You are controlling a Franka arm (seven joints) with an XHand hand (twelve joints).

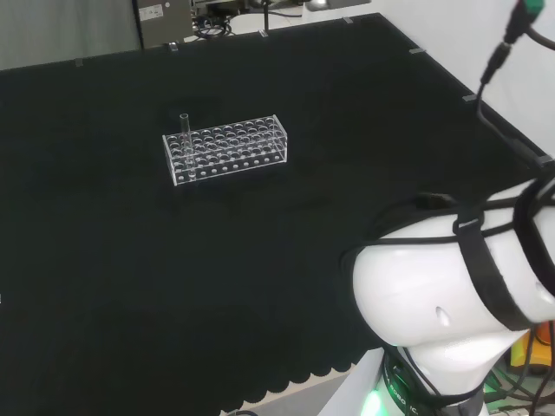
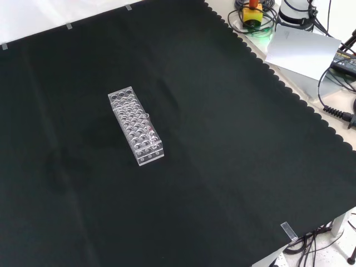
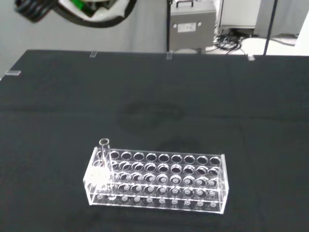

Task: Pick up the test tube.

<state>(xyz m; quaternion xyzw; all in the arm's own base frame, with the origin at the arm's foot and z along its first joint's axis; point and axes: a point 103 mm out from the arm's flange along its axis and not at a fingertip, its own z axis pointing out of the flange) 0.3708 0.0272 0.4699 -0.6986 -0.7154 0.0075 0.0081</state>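
Note:
A clear test tube [image 1: 184, 130] stands upright in the second hole from the left end of a clear plastic rack [image 1: 225, 147] in the head view. Its top rises above the rack. In the wrist view the same test tube [image 3: 105, 155] and rack [image 3: 154, 181] sit some way off from the camera. A blurred black and white part of the hand [image 3: 96, 17] shows at that view's edge, far from the tube. In the front view the rack [image 2: 136, 128] lies lengthwise left of the cloth's middle.
The arm's white links [image 1: 434, 295] stand at the head view's lower right. The black cloth [image 2: 233, 167] ends in a scalloped edge [image 2: 289, 92] at the front view's right, with cables and a yellow device [image 2: 253, 12] beyond. A grey box [image 1: 165, 22] stands behind the bench.

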